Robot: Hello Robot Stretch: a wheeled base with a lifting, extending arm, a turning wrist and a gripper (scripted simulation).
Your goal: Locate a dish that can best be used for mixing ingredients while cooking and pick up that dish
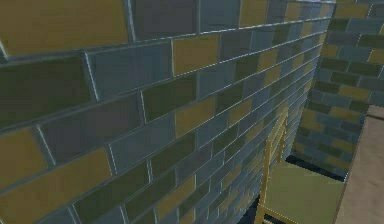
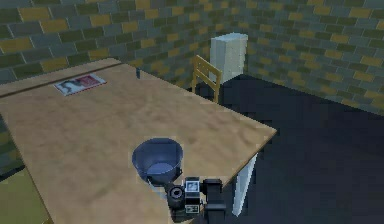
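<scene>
Grasping seems in hand: the round blue-grey bowl (image 2: 158,159) stands close by the gripper (image 2: 181,197), hold impossible to tell; next, a steady lift.

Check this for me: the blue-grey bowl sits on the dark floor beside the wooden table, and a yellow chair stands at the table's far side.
Not quite: the bowl sits on the wooden table itself, not on the dark floor, as the arm side view shows. The yellow chair does stand at the table's far side.

A wooden table (image 2: 100,130) bears a flat booklet (image 2: 80,85), a yellow chair (image 2: 206,76) just beyond
</scene>
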